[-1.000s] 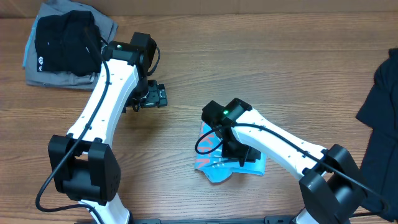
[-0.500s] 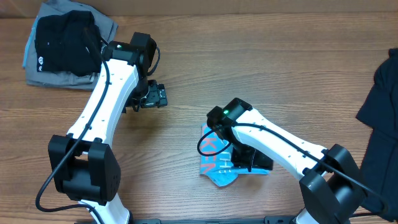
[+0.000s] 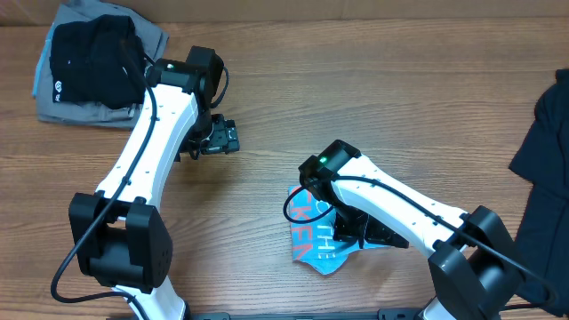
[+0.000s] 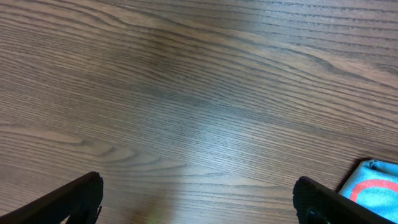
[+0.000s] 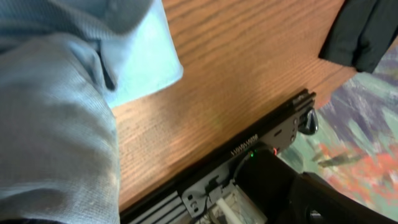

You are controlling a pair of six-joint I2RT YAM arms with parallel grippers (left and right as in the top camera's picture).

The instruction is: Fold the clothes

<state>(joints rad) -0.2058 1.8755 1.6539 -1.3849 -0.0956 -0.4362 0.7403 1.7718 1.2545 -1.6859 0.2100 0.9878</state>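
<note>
The clothes, a light blue T-shirt (image 3: pixel 318 242) with red and white lettering, lie bunched in a small fold near the table's front, partly under my right arm. My right gripper (image 3: pixel 384 236) sits low at the shirt's right side, pointing at the front edge. In the right wrist view the blue cloth (image 5: pixel 56 124) fills the left and covers the left finger; the right finger (image 5: pixel 348 202) stands far out, so the jaws are open. My left gripper (image 3: pixel 220 137) hovers left of centre, open and empty (image 4: pixel 199 202), with a shirt corner (image 4: pixel 376 183) at its right.
Folded black and grey garments (image 3: pixel 89 62) sit at the back left. A large dark garment (image 3: pixel 547 151) hangs over the right edge. The table's front edge (image 5: pixel 205 146) and the arm's mount rail lie close ahead of the right gripper.
The right gripper slid toward the front right and its jaws opened. The shirt shifted toward the front edge, showing more lettering. The left arm has not moved.
</note>
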